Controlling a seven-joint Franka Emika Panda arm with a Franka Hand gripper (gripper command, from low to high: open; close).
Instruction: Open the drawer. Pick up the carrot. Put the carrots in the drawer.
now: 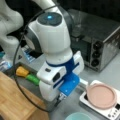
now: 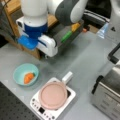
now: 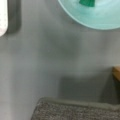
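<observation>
The drawer [image 2: 63, 30] stands pulled out from the wood-topped cabinet [image 1: 12, 100]. In both front views a green item [image 2: 66, 36] and a yellow item [image 2: 75, 26] lie in it. The orange carrot [image 2: 28, 77] rests in a teal bowl [image 2: 18, 72] on the grey table, at a front view's left. My gripper [image 1: 60, 98] hangs at the drawer's front end, above the table and apart from the bowl. The wrist view catches only the carrot's green top [image 3: 87, 2] inside the bowl's rim [image 3: 100, 22], plus a grey panel [image 3: 75, 110] at the bottom; no fingers show there.
A pink pan [image 2: 53, 95] sits on a white cooker [image 2: 37, 106] near the bowl. The silver toaster oven [image 1: 100, 47] stands at a front view's right. A black cable [image 1: 17, 62] loops beside the arm. Bare grey table [image 2: 82, 57] lies between the drawer and the cooker.
</observation>
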